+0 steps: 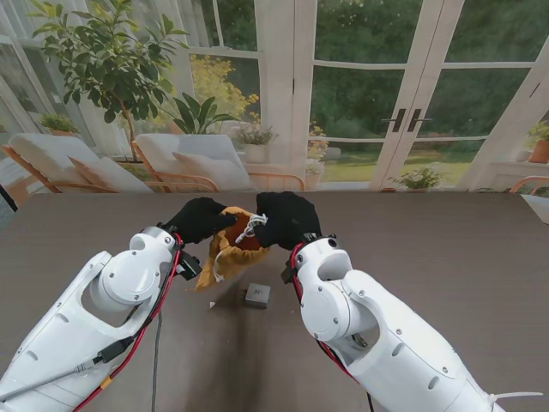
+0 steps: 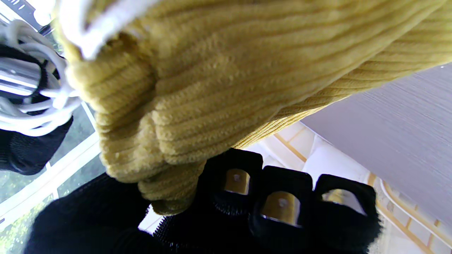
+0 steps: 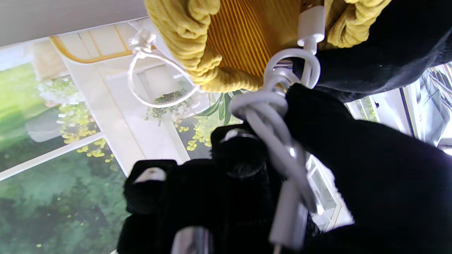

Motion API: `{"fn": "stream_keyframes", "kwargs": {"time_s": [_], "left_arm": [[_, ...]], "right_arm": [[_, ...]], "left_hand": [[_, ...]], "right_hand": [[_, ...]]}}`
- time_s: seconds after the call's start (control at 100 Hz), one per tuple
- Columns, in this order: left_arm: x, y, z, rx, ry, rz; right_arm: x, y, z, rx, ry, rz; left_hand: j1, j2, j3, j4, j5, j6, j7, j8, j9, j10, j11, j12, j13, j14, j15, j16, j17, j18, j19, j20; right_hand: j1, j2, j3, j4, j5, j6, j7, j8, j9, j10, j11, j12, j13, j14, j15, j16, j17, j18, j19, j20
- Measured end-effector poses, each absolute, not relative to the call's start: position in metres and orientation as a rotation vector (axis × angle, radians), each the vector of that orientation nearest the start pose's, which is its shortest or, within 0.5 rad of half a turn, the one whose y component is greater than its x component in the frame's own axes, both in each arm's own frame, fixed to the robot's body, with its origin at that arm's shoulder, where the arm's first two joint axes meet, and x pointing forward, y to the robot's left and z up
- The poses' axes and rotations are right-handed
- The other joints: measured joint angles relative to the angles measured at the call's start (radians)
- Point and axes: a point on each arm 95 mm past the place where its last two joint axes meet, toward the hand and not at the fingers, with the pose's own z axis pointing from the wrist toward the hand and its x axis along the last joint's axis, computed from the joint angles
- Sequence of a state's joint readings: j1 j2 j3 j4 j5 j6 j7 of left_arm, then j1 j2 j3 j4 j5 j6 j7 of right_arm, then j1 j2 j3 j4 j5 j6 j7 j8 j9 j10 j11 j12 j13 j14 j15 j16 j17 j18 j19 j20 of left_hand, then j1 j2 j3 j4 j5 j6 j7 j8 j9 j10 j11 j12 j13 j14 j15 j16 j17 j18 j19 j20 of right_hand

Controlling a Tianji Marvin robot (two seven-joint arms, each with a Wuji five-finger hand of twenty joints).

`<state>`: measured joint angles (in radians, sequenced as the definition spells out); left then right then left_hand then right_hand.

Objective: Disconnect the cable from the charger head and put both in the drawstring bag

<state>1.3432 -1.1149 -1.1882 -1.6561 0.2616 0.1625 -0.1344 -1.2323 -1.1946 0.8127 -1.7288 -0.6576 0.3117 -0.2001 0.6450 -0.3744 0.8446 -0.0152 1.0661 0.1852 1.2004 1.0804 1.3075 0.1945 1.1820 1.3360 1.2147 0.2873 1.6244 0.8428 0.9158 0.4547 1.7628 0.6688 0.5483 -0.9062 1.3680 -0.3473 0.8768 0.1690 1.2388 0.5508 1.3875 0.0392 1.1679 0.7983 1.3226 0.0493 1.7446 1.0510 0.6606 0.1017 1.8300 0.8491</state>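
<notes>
Gripping the yellow bag (image 1: 225,249), the left robot hand (image 1: 199,220) faces the right robot hand (image 1: 287,219) clutching the coiled cable (image 1: 250,227).

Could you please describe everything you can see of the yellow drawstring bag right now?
The drawstring bag is mustard-yellow ribbed corduroy with a white drawstring looping from its gathered rim. It is lifted off the table, hanging crumpled, its mouth open. The left hand grips its side, while the right hand holds the bundled white cable at the opening.
</notes>
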Motion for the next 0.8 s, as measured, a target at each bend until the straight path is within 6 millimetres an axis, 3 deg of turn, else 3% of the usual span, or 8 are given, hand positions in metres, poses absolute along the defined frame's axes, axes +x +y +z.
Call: {"fn": "stream_keyframes", "kwargs": {"time_s": [0.24, 0.59, 0.78, 0.8], "left_arm": [[0.457, -0.031, -0.234, -1.832, 1.156, -1.953], [0.458, -0.045, -0.231, -1.882, 1.163, -1.996], [0.457, -0.047, -0.230, -1.888, 1.164, -2.006], [0.457, -0.048, -0.229, -1.887, 1.164, -2.007]], "right_arm": [[0.419, 0.159, -0.205, 1.200, 1.236, 1.894], [0.417, 0.163, -0.209, 1.180, 1.321, 1.839], [0.419, 0.163, -0.209, 1.165, 1.348, 1.805], [0.420, 0.163, -0.209, 1.162, 1.354, 1.798]], "left_hand": [[0.000, 0.000, 0.000, 0.000, 0.000, 0.000, 0.000, 0.000, 0.000, 0.000, 0.000, 0.000, 0.000, 0.000, 0.000, 0.000, 0.000, 0.001, 0.000, 0.000], [0.011, 0.000, -0.009, -0.001, -0.001, 0.003, -0.002, -0.001, 0.000, 0.000, -0.002, 0.000, 0.000, 0.000, 0.000, 0.000, 0.000, 0.010, 0.000, 0.010], [0.020, 0.000, -0.010, 0.000, -0.001, 0.004, -0.002, -0.004, 0.000, 0.000, -0.002, 0.000, 0.000, 0.000, 0.000, 0.000, 0.000, 0.011, 0.000, 0.012], [0.022, 0.000, -0.011, 0.009, -0.002, 0.006, -0.002, -0.004, 0.000, 0.001, -0.002, 0.000, 0.000, 0.000, 0.000, 0.000, 0.000, 0.011, 0.000, 0.013]], "right_hand": [[-0.001, 0.024, -0.001, 0.000, -0.009, 0.003, -0.006, -0.002, 0.000, 0.000, 0.000, 0.000, 0.000, 0.000, 0.000, 0.000, 0.000, 0.000, 0.000, 0.000], [-0.012, 0.051, -0.003, 0.012, -0.018, 0.003, -0.035, -0.076, 0.000, -0.003, -0.005, 0.000, 0.000, -0.005, 0.000, -0.002, 0.000, -0.004, 0.001, 0.000], [-0.071, 0.103, -0.023, 0.112, -0.094, -0.015, -0.081, -0.145, 0.000, -0.041, -0.029, 0.000, 0.000, -0.043, -0.001, -0.002, 0.000, -0.050, 0.003, 0.000], [-0.075, 0.103, -0.023, 0.122, -0.097, -0.015, -0.081, -0.150, 0.000, -0.046, -0.032, 0.000, 0.000, -0.048, -0.002, -0.002, 0.000, -0.057, 0.004, 0.000]]}}
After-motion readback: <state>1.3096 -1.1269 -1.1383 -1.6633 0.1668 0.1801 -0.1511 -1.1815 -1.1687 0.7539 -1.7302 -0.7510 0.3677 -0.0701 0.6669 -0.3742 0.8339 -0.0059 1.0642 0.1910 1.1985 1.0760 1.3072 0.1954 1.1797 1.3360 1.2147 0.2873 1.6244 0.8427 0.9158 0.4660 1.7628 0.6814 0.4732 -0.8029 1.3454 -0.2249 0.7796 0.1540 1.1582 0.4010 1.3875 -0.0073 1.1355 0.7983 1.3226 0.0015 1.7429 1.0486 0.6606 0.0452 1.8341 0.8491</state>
